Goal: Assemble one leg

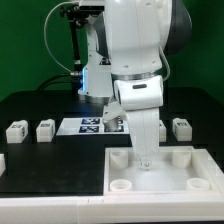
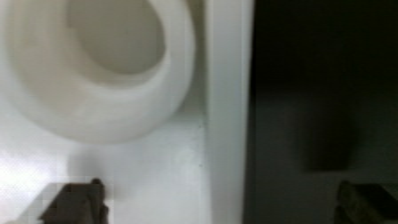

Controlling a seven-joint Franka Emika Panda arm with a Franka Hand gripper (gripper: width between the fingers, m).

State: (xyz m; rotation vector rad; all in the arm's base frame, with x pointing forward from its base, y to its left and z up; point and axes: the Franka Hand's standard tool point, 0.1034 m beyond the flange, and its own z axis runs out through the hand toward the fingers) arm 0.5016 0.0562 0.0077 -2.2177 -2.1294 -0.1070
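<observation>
I see my gripper point(image 2: 217, 200) spread, seemingly astride the tabletop point(image 1: 160, 175) wall; closing off-centre could skid it into a leg point(image 1: 182, 126).

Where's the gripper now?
In the exterior view the gripper is low over the far edge of the white tray, between its two far sockets, to that view's right of the marker board.

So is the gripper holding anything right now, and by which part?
Nothing. The gripper is open over the socketed tray, with the tray's far wall between its fingertips.
</observation>
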